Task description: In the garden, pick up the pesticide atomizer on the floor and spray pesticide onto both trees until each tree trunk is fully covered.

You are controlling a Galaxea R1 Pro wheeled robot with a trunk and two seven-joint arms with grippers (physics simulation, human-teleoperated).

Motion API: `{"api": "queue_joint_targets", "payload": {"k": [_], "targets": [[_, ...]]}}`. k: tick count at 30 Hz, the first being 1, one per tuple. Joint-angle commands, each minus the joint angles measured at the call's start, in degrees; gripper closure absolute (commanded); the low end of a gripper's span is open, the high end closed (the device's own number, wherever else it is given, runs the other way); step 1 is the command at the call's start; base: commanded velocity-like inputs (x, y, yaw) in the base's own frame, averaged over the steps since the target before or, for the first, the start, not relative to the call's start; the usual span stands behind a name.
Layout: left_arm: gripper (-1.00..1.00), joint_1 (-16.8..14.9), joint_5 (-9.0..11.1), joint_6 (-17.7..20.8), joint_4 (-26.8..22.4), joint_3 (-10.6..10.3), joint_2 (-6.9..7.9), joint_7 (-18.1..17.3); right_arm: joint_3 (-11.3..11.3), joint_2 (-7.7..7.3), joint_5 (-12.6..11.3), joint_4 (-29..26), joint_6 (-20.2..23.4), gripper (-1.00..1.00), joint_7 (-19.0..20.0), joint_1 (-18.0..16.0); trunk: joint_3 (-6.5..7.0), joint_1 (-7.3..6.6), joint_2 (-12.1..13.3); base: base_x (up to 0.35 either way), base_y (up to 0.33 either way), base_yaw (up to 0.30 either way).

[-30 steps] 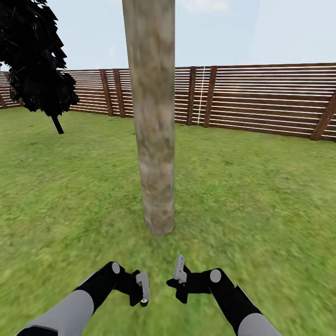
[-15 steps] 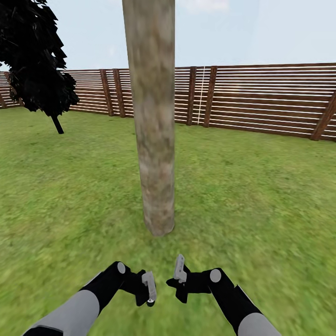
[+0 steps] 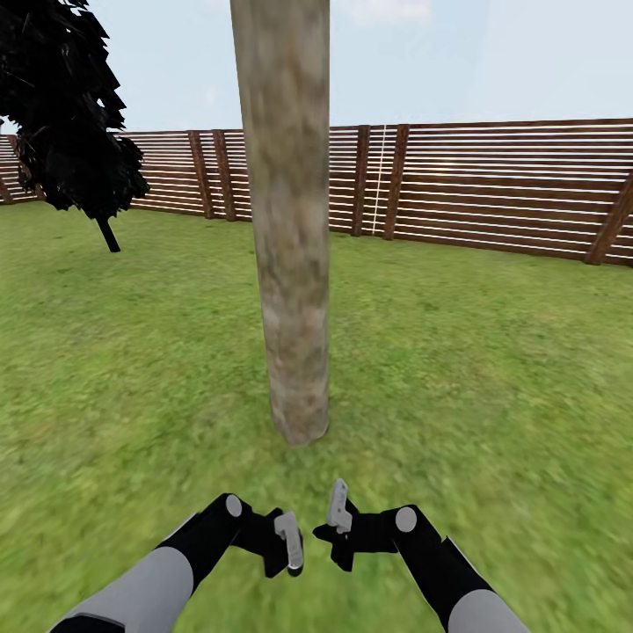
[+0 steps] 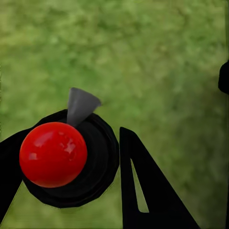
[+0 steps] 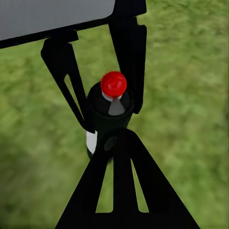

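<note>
The left claw (image 3: 290, 552) is clamped on the pesticide atomizer (image 4: 64, 157), its black fingers (image 5: 128, 47) pressing either side of the dark bottle; the left wrist view looks down on the red ball cap and the grey nozzle just beside it. Close to its right, the right claw (image 3: 338, 527) hangs over the grass, and its jaws are together. Both hover low above the lawn (image 3: 492, 369). Just ahead rises the tree trunk (image 3: 290, 264), pale and mottled, standing upright in the grass. Beyond it runs the slatted wooden fence (image 3: 492, 189), with a dark conifer (image 3: 66, 114) far left.
</note>
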Motion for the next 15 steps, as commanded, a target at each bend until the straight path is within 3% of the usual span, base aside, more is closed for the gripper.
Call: {"api": "queue_joint_targets", "payload": {"k": [1, 15], "targets": [[1.0, -0.02, -0.53, -0.7, -0.04, 0.04, -0.03, -0.12, -0.07, 0.02, 0.6, -0.06, -0.47, 1.0, 0.04, -0.03, -0.05, -0.01, -0.02, 0.0, 0.0, 0.0], [1.0, 0.15, -0.34, -1.13, 0.96, 0.05, -0.68, -0.27, -0.04, 0.02, 0.64, -0.06, -0.47, 1.0, 0.04, -0.08, -0.05, -0.01, -0.02, 0.0, 0.0, 0.0]]}}
